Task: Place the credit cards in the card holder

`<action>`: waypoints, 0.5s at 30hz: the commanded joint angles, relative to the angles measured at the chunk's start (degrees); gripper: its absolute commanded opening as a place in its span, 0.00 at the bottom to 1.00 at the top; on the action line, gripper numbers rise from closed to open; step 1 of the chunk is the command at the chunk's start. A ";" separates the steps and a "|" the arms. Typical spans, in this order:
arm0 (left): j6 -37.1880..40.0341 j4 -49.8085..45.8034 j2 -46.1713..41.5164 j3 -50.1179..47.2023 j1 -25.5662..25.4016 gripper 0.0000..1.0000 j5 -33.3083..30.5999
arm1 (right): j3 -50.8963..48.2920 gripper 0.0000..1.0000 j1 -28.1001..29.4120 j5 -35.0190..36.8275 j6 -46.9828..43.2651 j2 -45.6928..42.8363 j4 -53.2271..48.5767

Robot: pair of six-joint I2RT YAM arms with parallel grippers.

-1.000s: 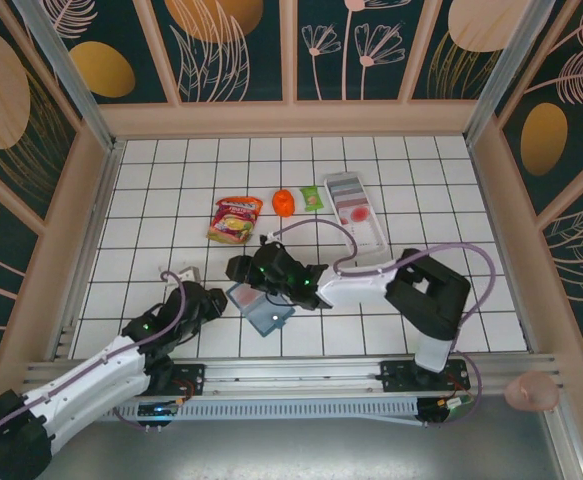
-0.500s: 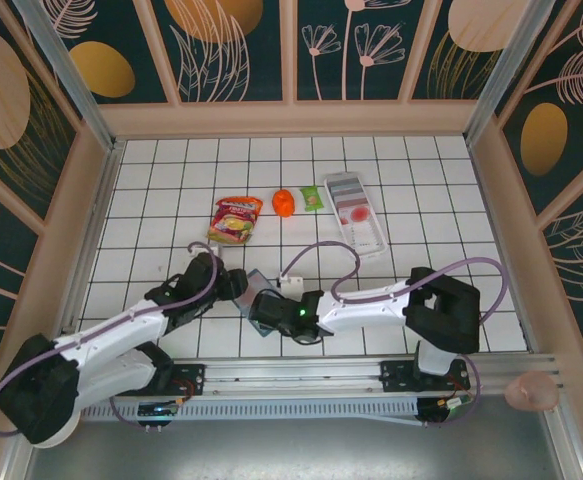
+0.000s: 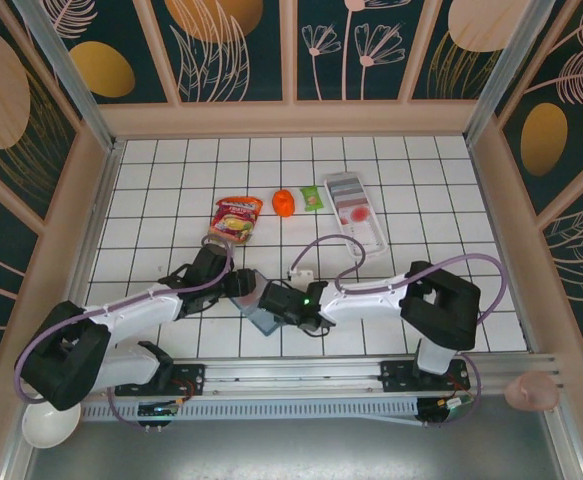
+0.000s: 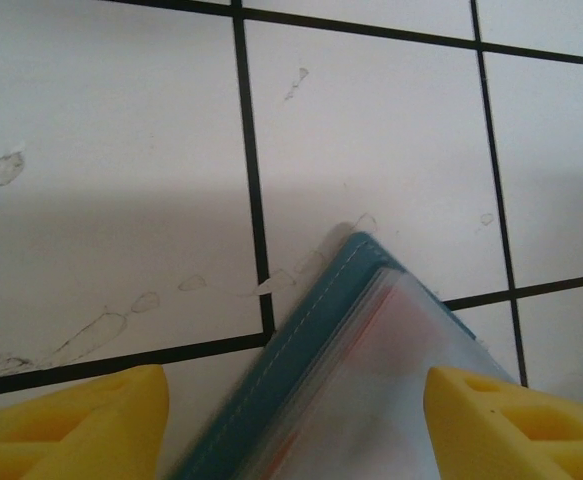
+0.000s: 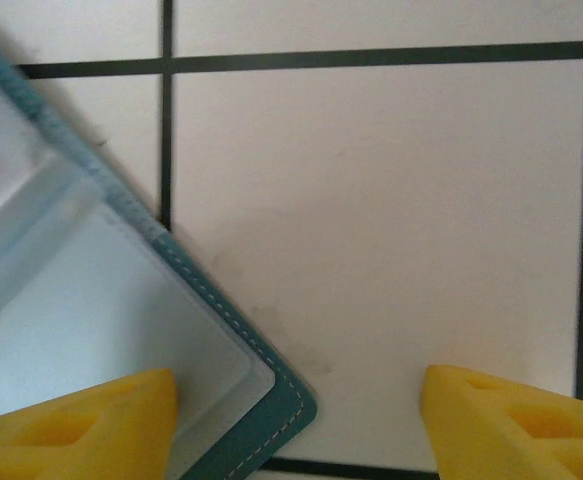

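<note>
Now, card holder flat on tiled table, clear pocket up. Left gripper low over one holder corner, yellow fingers spread, corner between them, unpinched. Right gripper at another holder corner, jaws spread, holding nothing. Reddish blur inside pocket, unidentifiable.

Bright, even overhead light falls on the white tiled bench, casting only short soft shadows under the arms, while up close a broad grey shadow dims the tiles, the yellow plastic fingertips blur, and the dark teal stitched card holder stays fairly sharp.
</note>
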 commanded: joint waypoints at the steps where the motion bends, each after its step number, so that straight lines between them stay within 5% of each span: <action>1: -0.07 1.91 0.25 -0.38 0.23 0.69 0.84 | -2.24 0.67 -3.06 0.39 -4.53 -2.06 -0.10; 15: -7.58 7.09 -5.33 -9.03 -1.82 0.67 6.53 | -2.65 0.66 -11.42 2.29 -16.96 -5.80 2.55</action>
